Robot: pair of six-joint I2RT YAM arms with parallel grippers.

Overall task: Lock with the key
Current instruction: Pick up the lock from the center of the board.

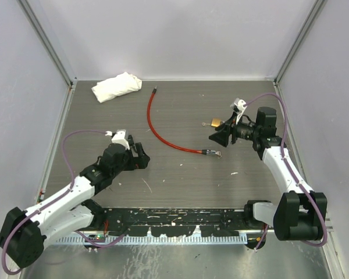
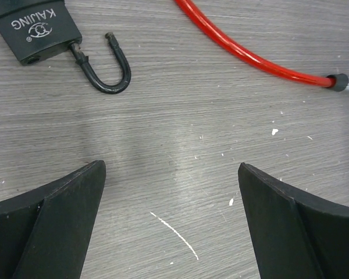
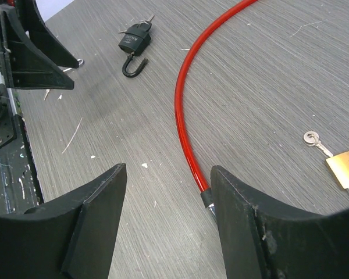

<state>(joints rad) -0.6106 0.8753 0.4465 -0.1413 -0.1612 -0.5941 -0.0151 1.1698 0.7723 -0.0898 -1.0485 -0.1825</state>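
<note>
The black padlock, its shackle open, lies left of the tabletop's middle, just ahead-left of the left gripper, whose jaws gape wide and empty. The right gripper, jaws half apart and empty, is near the brass padlock and its key, toward the right edge.

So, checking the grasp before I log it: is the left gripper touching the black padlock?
Apart. The left wrist view shows bare table between the open left gripper and the black padlock, which lies beyond its fingertips.
</note>
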